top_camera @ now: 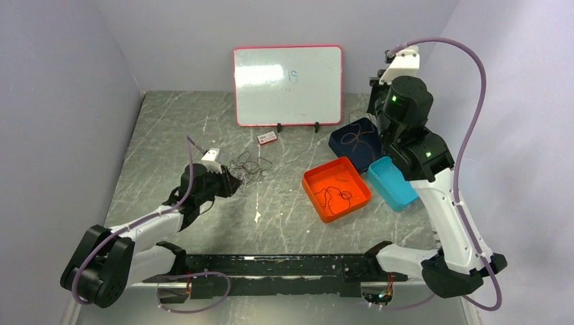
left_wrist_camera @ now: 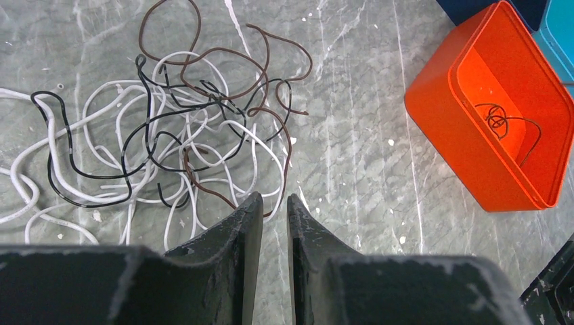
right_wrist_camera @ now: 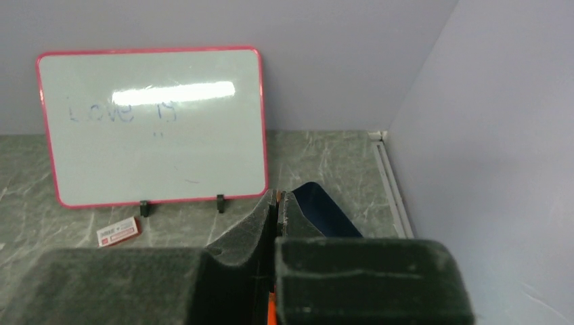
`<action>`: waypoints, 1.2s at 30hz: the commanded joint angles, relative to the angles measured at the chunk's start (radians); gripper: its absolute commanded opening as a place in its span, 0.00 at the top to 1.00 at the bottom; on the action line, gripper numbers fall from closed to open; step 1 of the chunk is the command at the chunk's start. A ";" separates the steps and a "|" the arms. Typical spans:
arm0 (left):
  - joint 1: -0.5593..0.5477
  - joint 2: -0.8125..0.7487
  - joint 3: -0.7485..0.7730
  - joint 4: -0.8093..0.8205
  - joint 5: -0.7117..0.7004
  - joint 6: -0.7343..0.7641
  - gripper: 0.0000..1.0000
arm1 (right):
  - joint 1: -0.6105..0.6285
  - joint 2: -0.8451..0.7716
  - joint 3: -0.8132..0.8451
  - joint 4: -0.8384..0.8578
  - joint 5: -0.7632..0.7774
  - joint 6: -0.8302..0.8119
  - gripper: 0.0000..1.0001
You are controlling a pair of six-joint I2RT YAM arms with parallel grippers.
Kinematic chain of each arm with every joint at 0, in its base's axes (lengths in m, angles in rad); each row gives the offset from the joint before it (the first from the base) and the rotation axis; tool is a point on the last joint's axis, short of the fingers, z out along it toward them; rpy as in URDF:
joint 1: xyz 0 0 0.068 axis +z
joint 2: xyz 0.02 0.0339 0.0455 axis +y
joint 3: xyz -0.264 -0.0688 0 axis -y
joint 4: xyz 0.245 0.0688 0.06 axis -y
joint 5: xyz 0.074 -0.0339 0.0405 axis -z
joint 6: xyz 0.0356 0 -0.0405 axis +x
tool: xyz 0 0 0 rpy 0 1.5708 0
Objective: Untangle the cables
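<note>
Left pincer hangs low with a narrow gap between its jaws and nothing clearly in it, tips at the lower edge of the cables, a black, white and brown tangle in the upper left of its view. Right pincer is pressed shut, raised before the whiteboard. A brown wire lies in the orange tray.

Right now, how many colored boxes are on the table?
3: the orange box mid-table, the dark blue box behind it, the light blue box to its right. The right arm hides part of both blue ones.
</note>
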 commanded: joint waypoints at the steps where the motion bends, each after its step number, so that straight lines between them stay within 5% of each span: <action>1: -0.005 -0.022 0.028 -0.014 -0.028 0.015 0.74 | -0.031 -0.004 -0.027 -0.016 -0.132 0.043 1.00; 36: -0.004 0.014 0.045 -0.002 -0.012 0.010 0.75 | -0.044 -0.048 -0.142 -0.074 -0.117 0.092 1.00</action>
